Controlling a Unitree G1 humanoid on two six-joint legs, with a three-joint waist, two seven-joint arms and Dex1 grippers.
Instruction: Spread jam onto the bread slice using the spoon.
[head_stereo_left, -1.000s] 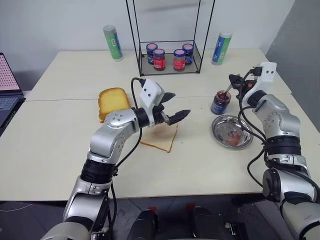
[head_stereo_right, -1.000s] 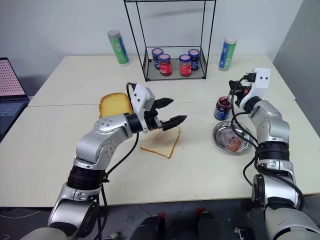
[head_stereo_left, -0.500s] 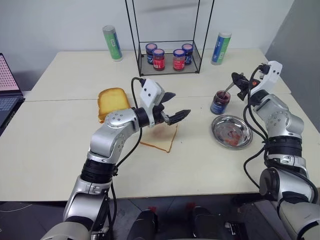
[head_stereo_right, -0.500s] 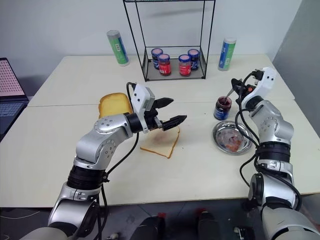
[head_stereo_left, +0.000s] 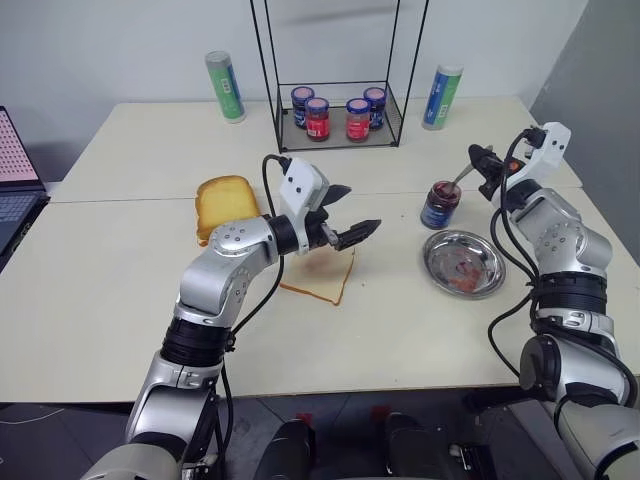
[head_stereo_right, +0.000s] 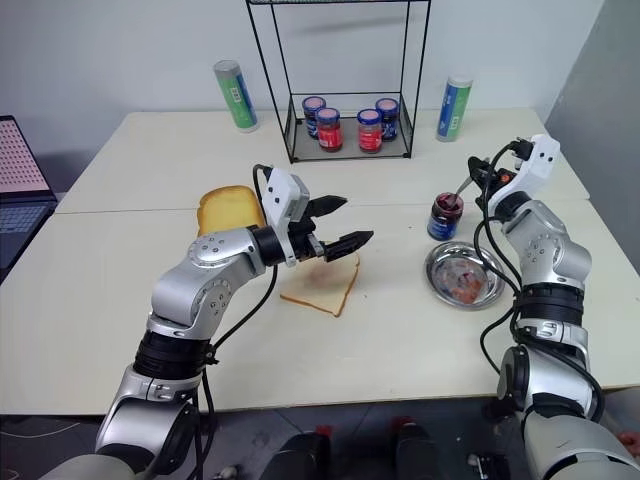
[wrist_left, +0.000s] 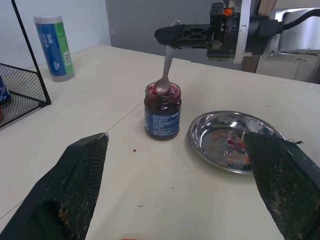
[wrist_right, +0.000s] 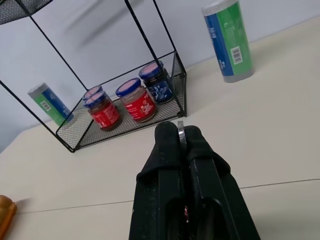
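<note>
The bread slice (head_stereo_left: 322, 278) lies flat on the table, pale with a tan crust. My left gripper (head_stereo_left: 357, 210) hovers high above its far edge, open and empty. To the right stands the open jam jar (wrist_left: 162, 117) with a dark blue label and dark-red jam (wrist_left: 163, 92) at its mouth. The silver spoon (wrist_left: 166, 70) hangs tilted with its bowl dipped in the jam. My right gripper (wrist_left: 172, 36) is shut on the top of the spoon's handle, above and to the right of the jar (head_stereo_left: 440, 204).
A round steel plate (head_stereo_left: 432, 250) smeared with red sits just in front of the jar. A thick toasted slice (head_stereo_left: 226, 205) stands left of the bread. A wire rack (head_stereo_left: 340, 142) holding several lidded jars, two tall tubes (head_stereo_left: 226, 86) (head_stereo_left: 442, 96) and a laptop (head_stereo_left: 15, 170) line the back and left.
My right wrist has rolled a little and shifted slightly to the right, tilting the spoon while its bowl stays in the jar. The left arm has not moved.
</note>
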